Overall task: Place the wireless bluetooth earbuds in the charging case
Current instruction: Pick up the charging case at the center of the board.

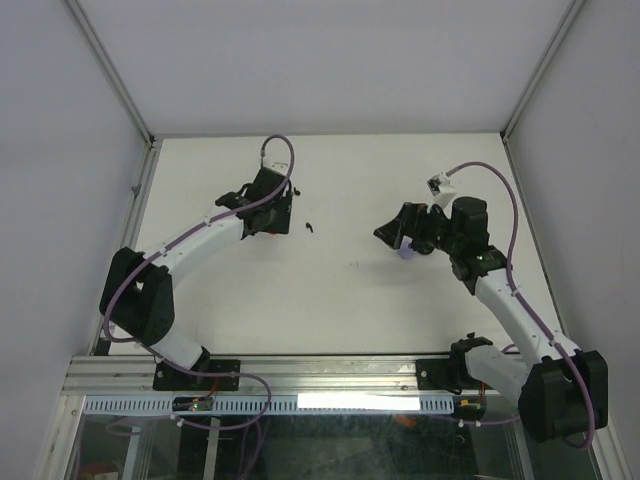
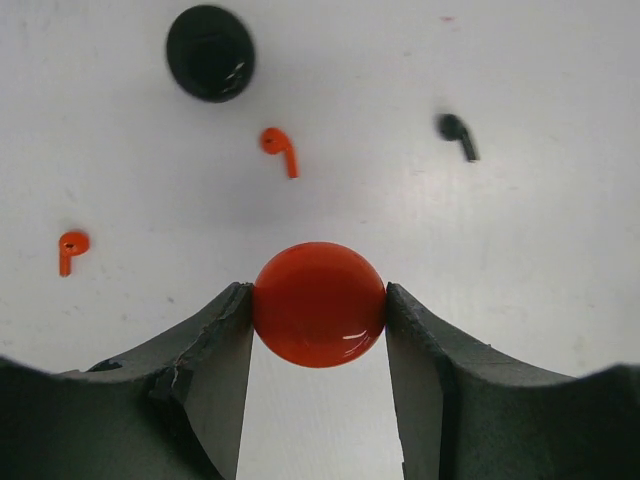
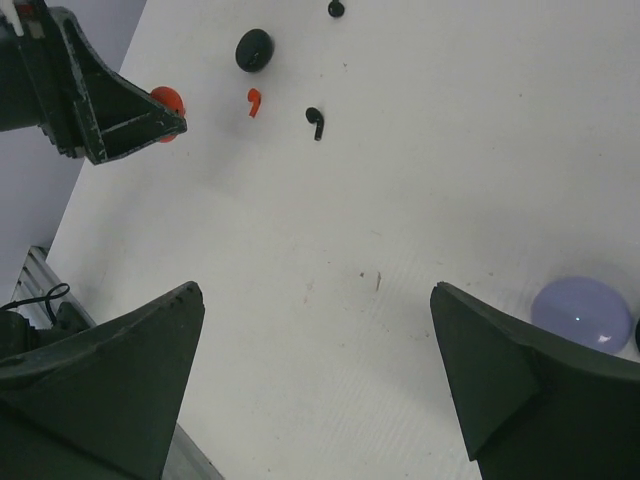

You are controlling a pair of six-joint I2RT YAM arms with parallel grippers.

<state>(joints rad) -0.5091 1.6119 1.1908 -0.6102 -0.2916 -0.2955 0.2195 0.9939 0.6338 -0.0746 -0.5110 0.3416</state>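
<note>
Clamping a glossy red round charging case [image 2: 318,305] from both sides, the left gripper [image 2: 318,292] has its dark fingers partly closed, each pad pressed against the case's flank, low over the white tabletop [image 2: 540,250]. Beyond the case lie the earbuds. A small red stemmed earbud [image 2: 280,150] is nearest, a second red earbud [image 2: 70,250] lies off to the left of that view, and a black stemmed earbud [image 2: 458,135] lies to the right. All three are apart from one another on bare table. A black round case [image 2: 210,53] sits farther out, near the first red one.

The right gripper [image 3: 316,290] is spread wide with nothing between its fingers, above open table. A pale purple round case [image 3: 581,312] lies just beside the finger at the right of its wrist view.

From above, the left gripper is over the left half of the table, clear of the aluminium rail [image 1: 143,190] along that edge. A broad bare stretch separates the two grippers, with only the black earbud and a second black one in it.
</note>
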